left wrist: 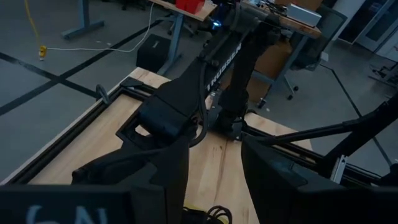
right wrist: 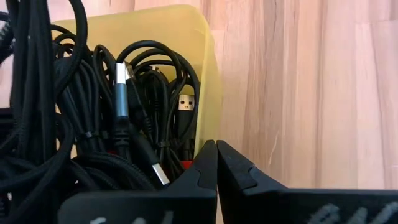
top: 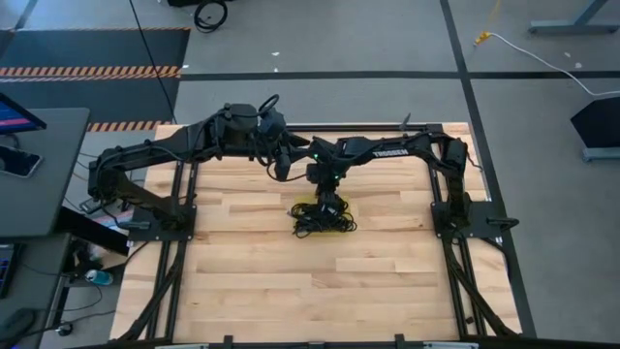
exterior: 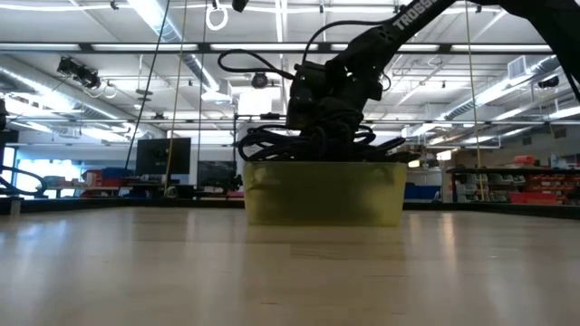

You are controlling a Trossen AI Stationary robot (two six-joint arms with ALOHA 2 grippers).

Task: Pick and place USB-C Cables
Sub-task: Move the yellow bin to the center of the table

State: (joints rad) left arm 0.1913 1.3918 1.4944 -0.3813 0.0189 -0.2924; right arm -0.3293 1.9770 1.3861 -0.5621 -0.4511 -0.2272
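A flat yellow tray [top: 347, 215] sits in the middle of the wooden table, its wall [exterior: 322, 192] facing the low view. A tangle of black USB-C cables [top: 315, 225] fills it and heaps above its rim [exterior: 290, 140]; one silver plug [right wrist: 122, 93] and a USB plug [right wrist: 185, 101] show among them. My right gripper [right wrist: 216, 155] is shut and slants down at the tray's edge [right wrist: 208, 81], right over the heap [top: 329, 201]. My left gripper [left wrist: 214, 180] hangs open high above the table's far side [top: 283, 167], with nothing between its fingers. My right gripper's shut fingertips [right wrist: 205, 163] stand by the tray's yellow wall, beside a cable's plug end [right wrist: 158, 174]. I see nothing pinched between the fingers. Whether they touch the tray or a cable, I cannot tell.
Bare wooden tabletop [top: 291, 291] lies all round the tray, widest toward the near edge. Black frame rails [top: 179, 242] run along the left and right sides [top: 455, 252]. A desk with a screen [top: 19, 165] stands off the table's left.
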